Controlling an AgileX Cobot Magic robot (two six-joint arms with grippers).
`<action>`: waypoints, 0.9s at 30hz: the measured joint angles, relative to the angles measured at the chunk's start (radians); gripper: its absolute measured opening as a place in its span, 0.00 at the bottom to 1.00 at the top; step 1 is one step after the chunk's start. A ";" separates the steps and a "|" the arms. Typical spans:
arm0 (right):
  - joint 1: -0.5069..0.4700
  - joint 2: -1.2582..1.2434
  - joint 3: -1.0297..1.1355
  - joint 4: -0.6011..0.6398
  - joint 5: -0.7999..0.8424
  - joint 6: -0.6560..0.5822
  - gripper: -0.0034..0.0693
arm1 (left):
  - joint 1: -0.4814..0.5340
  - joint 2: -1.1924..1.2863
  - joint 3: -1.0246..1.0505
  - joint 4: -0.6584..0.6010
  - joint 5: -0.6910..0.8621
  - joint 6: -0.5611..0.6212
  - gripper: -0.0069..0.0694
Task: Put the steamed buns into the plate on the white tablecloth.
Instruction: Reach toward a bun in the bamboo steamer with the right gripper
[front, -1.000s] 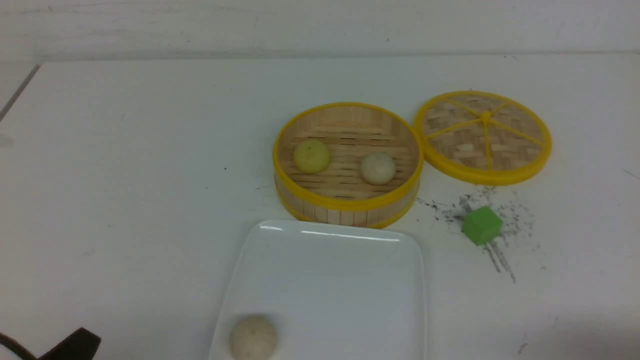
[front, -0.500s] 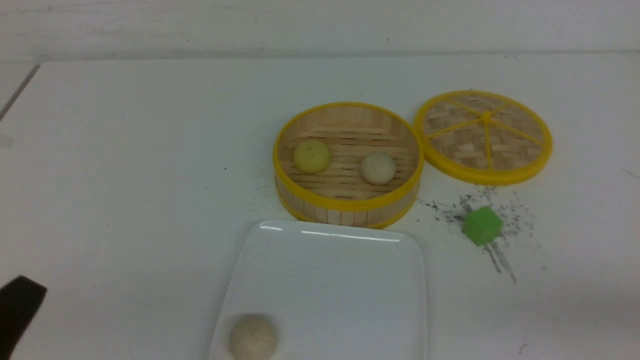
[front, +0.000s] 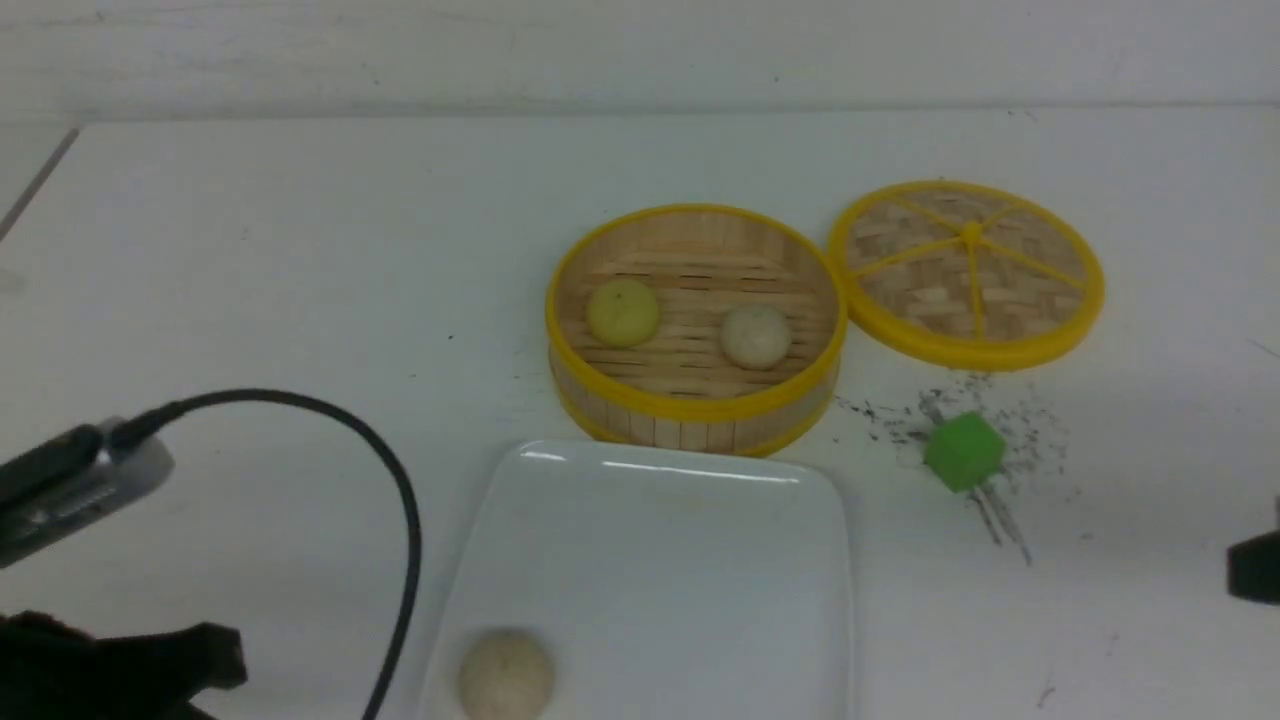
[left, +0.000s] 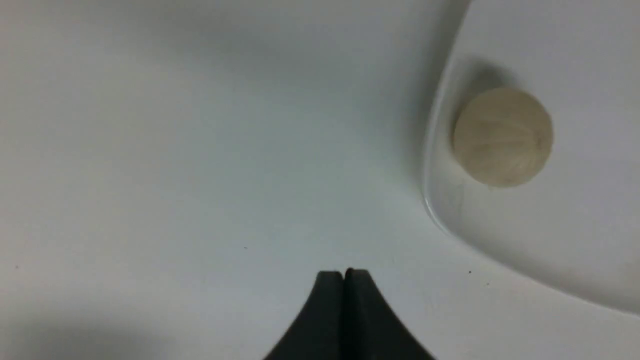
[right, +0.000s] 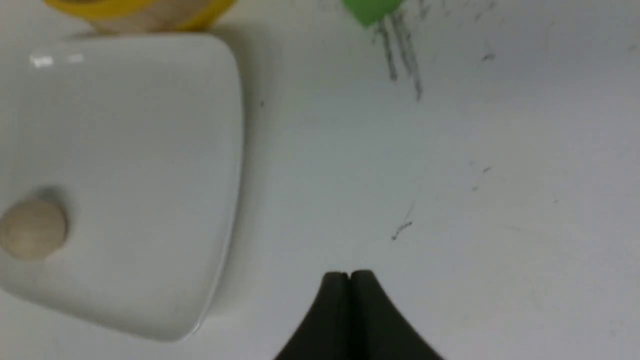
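White cloth (front: 250, 250) covers the whole table. Your plate (front: 700, 560) lies on it at the near edge, about the middle. One beige bun (front: 506, 675) sits in the plate's near-left corner, and the left wrist view shows it just inside the raised rim.

The other two buns are in the round bamboo basket (front: 690, 425), which stands just beyond the plate's far edge. The yellow-green bun (front: 623, 312) is on the left of the basket floor and the off-white bun (front: 756, 336) is to its right, the two apart from each other. The basket's lid (front: 967, 272) lies flat on the cloth to the right. Its rim meets or nearly meets the basket's, and I cannot tell which. A green cube (front: 963, 451) sits nearer than the lid, among dark speckles and scratch marks (front: 1000, 520).

Your left gripper (left: 344, 274) is over bare cloth to the left of the plate, its two fingers pressed together with nothing between them. From the front you see its arm at the near-left corner, with a black cable (front: 412, 545) looping over the cloth beside the plate's left edge.

Your right gripper (right: 349, 275) is likewise closed tight and empty. It is over bare cloth to the right of the plate, nearer than the cube. In the front view only a dark bit of it shows at the right edge.
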 joint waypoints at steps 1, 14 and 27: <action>0.000 0.058 -0.021 0.058 0.004 -0.080 0.06 | 0.000 0.033 0.000 -0.018 -0.009 0.029 0.10; 0.220 0.604 -0.465 0.311 -0.055 -0.497 0.46 | 0.000 0.072 -0.002 -0.110 -0.125 0.084 0.22; 0.368 1.093 -1.021 -0.300 -0.078 -0.073 0.56 | 0.000 0.074 -0.002 -0.119 -0.146 0.078 0.53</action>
